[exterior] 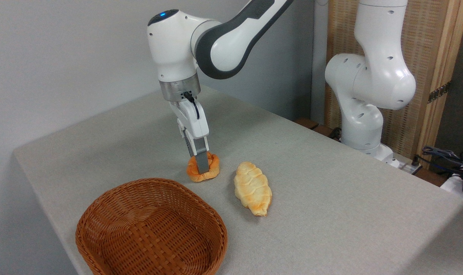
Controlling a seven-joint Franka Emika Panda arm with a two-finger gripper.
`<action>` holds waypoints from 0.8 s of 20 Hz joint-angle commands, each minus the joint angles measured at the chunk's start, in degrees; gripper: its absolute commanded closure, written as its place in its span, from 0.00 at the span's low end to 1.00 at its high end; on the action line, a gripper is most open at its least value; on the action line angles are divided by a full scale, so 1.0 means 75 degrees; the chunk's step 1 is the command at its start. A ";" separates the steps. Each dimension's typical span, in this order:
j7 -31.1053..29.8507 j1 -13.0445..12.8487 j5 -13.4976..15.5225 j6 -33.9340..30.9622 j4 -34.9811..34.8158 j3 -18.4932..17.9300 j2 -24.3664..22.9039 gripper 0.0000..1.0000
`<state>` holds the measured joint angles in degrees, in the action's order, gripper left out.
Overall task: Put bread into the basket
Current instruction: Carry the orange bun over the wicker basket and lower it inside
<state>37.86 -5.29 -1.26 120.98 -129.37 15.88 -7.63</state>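
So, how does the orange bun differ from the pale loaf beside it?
The bun is small, round and deep orange; the loaf is longer, oval, braided and pale yellow. The gripper has its fingers down on the bun, while the loaf lies untouched. Both rest on the table, outside the basket.

Pale yellow braided loaf lies on grey table, long axis running front-to-back. Cables & plugs at far right edge; wood-framed woven screen behind.
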 commanded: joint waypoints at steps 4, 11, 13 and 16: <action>0.0354 0.0025 0.0076 -0.2392 0.3025 -0.0663 0.0708 0.67; 0.0647 0.0049 -0.0405 -0.2235 0.6035 -0.1215 0.2938 0.52; 0.0670 0.0038 -0.1534 -0.1439 0.5930 -0.1145 0.3440 0.17; 0.0659 0.0026 -0.1906 -0.1072 0.5929 -0.1098 0.3712 0.00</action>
<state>42.25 -4.74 -13.38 111.39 -85.98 7.54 18.61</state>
